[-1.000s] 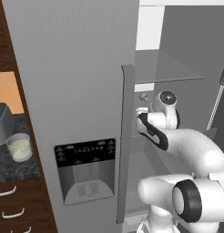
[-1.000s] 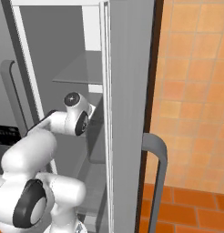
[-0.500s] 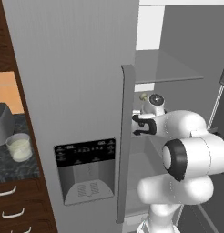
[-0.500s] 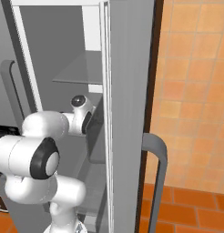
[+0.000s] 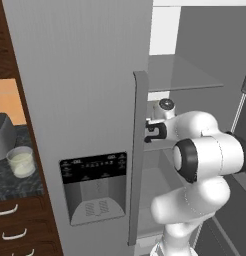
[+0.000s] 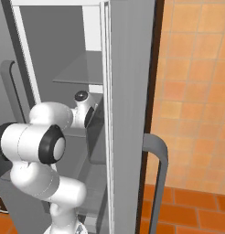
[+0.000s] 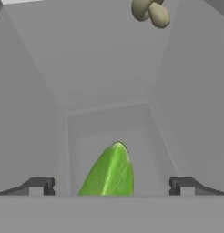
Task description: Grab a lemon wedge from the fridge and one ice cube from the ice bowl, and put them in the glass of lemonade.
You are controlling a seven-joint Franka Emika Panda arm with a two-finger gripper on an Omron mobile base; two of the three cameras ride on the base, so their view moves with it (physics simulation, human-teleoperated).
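The fridge (image 5: 80,75) is the biggest thing here, its left door shut with one long bar handle (image 5: 137,155) and a dark dispenser panel (image 5: 93,186), its right door (image 6: 128,91) swung wide open with a second bar handle (image 6: 155,178) on its outer face — two doors, two handles. The arm reaches through the gap between the shut door's edge and the open door, and that gap is narrow: the white elbow sits just beside the left handle. Inside, one glass shelf (image 5: 180,75) lies above the wrist. The gripper (image 7: 111,184) hangs with its fingers spread wide, holding nothing; one green leaf-shaped thing (image 7: 109,173) lies between the two tips, and whether they touch it cannot be told. Grey inner walls close in on both sides of the hand. At the far end sits one small beige lump, a mushroom. Left of the fridge, on the dark counter (image 5: 20,182), stand one glass of lemonade (image 5: 21,161) and one toaster (image 5: 2,135) just beyond it.
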